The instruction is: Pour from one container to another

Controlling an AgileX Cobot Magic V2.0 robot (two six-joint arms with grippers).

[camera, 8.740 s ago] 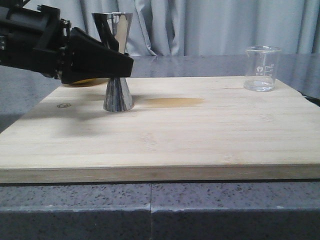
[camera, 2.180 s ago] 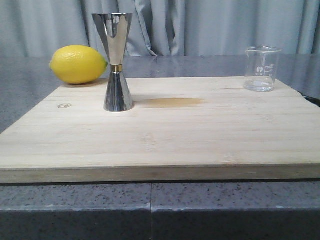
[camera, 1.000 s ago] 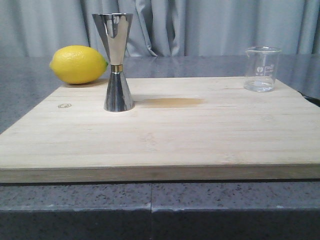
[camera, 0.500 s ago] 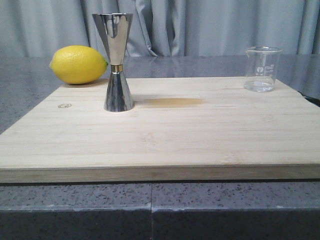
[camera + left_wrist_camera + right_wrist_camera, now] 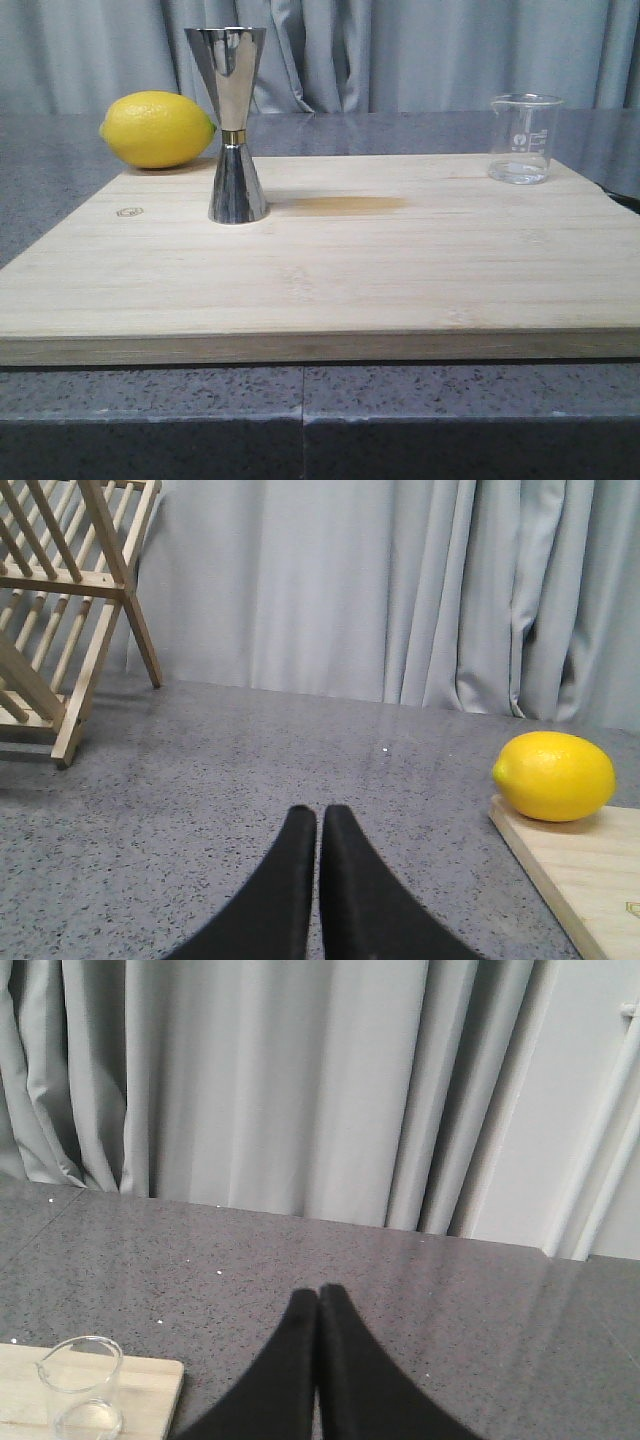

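Note:
The clear glass beaker (image 5: 522, 138) stands upright at the far right corner of the wooden board (image 5: 330, 270); it also shows in the right wrist view as the beaker (image 5: 82, 1388). The steel hourglass jigger (image 5: 233, 125) with a gold band stands upright at the board's far left. Neither arm appears in the front view. My left gripper (image 5: 318, 815) is shut and empty over the grey counter, left of the board. My right gripper (image 5: 319, 1293) is shut and empty over the counter, to the right of the beaker.
A yellow lemon (image 5: 157, 129) lies on the board's far left corner, seen also as the lemon (image 5: 555, 776) from the left wrist. A wooden drying rack (image 5: 60, 600) stands far left on the counter. Grey curtains hang behind. A brownish stain (image 5: 345, 205) marks the board.
The left arm, which stood beside the jigger 8.7 s ago, has drawn back out of the front view. Nothing has moved in the last two seconds.

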